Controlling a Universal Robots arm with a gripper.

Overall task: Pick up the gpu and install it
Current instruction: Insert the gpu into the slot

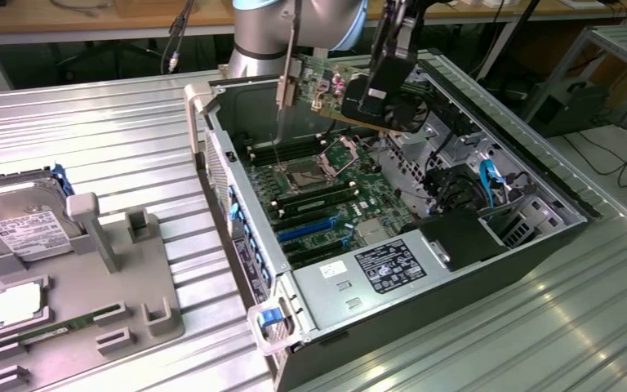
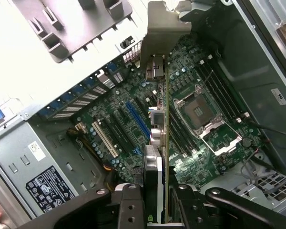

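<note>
PC case [image 1: 575,208] lies on its side, open, on a ribbed metal table [image 1: 95,139]. Inside: green main board [image 1: 371,200] w/ processor socket [image 1: 297,174], its metal frame flipped open. Blue slots [image 1: 308,229] sit below the socket, blue cables [image 1: 490,184] toward exterior view's right. Silver box [image 1: 335,286] w/ black label [image 1: 388,269] at case's near end. On exterior view's left, gray holder [image 1: 117,286] carries a hard drive [image 1: 20,229] w/ white label, a silver square chip [image 1: 17,304] & a green memory stick [image 1: 58,331].
</note>
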